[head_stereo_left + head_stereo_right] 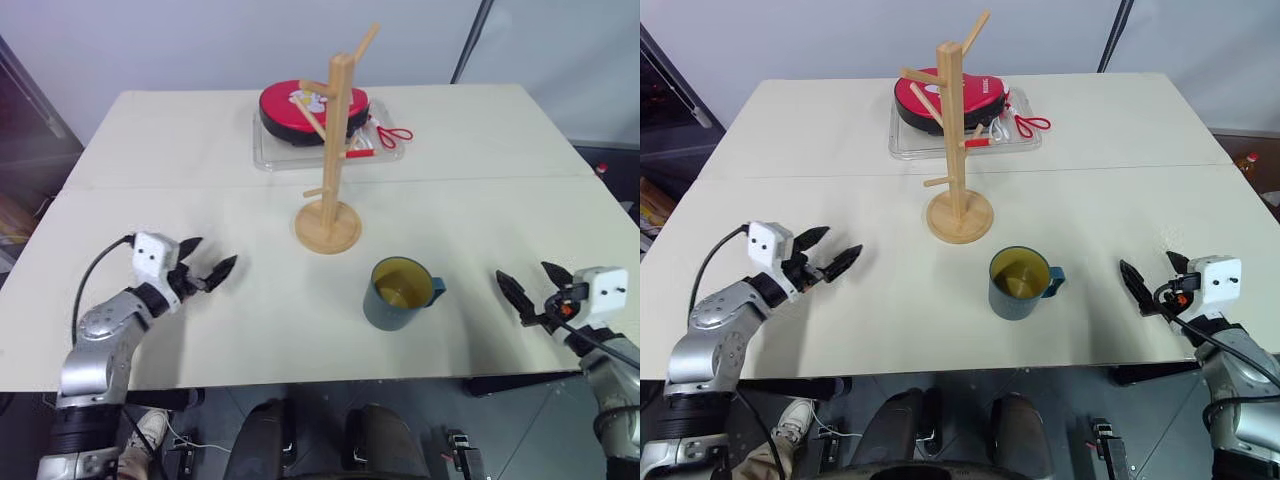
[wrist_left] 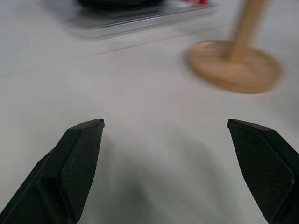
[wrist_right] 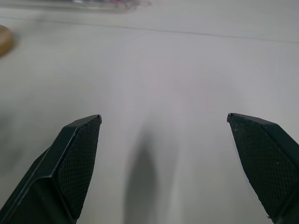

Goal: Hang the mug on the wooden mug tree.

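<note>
Nearest, the left gripper (image 1: 212, 263) and right gripper (image 1: 530, 290) hover wide open and empty over the table (image 1: 150, 180). Between them the mug (image 1: 397, 293) stands upright, handle toward the right gripper, so that arm should grasp it firmly. Beyond stands the wooden mug tree (image 1: 333, 160), its pegs free.

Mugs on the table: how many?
1. The mug stands upright on the table, just in front of the wooden mug tree, between the two open pincers. None hangs on the pegs.
</note>
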Controlling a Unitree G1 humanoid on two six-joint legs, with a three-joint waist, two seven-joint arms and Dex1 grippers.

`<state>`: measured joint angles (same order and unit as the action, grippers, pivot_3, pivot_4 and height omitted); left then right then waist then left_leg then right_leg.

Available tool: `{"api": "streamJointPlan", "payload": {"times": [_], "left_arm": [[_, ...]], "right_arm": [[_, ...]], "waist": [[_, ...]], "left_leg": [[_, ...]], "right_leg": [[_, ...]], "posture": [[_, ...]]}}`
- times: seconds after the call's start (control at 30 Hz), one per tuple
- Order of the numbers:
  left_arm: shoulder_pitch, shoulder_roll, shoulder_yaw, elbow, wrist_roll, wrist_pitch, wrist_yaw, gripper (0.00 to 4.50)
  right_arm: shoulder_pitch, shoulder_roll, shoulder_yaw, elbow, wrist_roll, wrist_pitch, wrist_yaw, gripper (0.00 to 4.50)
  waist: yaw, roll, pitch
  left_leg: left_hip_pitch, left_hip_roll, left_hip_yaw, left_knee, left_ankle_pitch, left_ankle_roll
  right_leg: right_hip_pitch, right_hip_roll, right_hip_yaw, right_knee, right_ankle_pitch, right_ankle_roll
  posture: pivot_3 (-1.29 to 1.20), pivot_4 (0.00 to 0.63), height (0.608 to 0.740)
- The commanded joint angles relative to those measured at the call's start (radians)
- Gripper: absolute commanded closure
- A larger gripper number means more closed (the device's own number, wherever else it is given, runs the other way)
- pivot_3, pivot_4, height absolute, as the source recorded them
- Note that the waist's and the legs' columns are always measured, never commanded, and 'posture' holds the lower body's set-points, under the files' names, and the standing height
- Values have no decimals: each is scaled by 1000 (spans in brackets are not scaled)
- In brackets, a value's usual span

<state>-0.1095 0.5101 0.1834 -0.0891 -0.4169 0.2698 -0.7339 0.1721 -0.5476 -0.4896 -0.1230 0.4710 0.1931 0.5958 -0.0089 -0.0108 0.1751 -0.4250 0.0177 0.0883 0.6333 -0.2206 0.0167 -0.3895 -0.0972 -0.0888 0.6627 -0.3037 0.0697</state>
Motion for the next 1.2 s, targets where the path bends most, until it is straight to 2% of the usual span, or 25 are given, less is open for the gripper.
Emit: {"api": "streamJointPlan", "payload": {"times": [0.03, 0.17, 0.37, 0.9, 1.2], "left_arm": [[-8, 22, -35, -32, -3, -38, -77, 0], [-17, 35, -96, -43, -3, -76, -178, 0], [0, 46, -152, -92, -20, -86, -263, 0], [-27, 38, -179, -143, -27, -87, -311, 0], [-21, 32, -180, -141, -21, -100, -305, 0]], "right_arm": [[81, 1, -20, -144, 51, 23, 30, 17], [187, 12, 32, -299, 71, 64, 43, 17], [244, 33, 113, -377, 22, 53, 38, 17], [165, 82, 224, -330, -55, -17, 20, 17], [75, 111, 272, -223, -98, -71, 16, 17]], "waist": [[1, 1, 0], [-1, 1, 0], [0, 1, 0], [0, 1, -1], [-1, 1, 0]], "left_leg": [[0, 0, 0, 0, 0, 0], [0, 0, 0, 0, 0, 0], [0, 1, -1, -1, 0, 0], [0, 0, -1, -1, 0, 0], [0, 0, 0, 0, 0, 0]], "right_leg": [[0, 0, 0, 0, 0, 0], [0, 0, 0, 0, 0, 0], [-1, 0, 1, -1, 0, 0], [-1, 0, 1, -2, 0, 0], [0, 1, 0, -2, 0, 0]], "posture": [[0, 150, 740], [0, 150, 740], [0, 150, 740], [0, 150, 740], [0, 150, 740]]}}
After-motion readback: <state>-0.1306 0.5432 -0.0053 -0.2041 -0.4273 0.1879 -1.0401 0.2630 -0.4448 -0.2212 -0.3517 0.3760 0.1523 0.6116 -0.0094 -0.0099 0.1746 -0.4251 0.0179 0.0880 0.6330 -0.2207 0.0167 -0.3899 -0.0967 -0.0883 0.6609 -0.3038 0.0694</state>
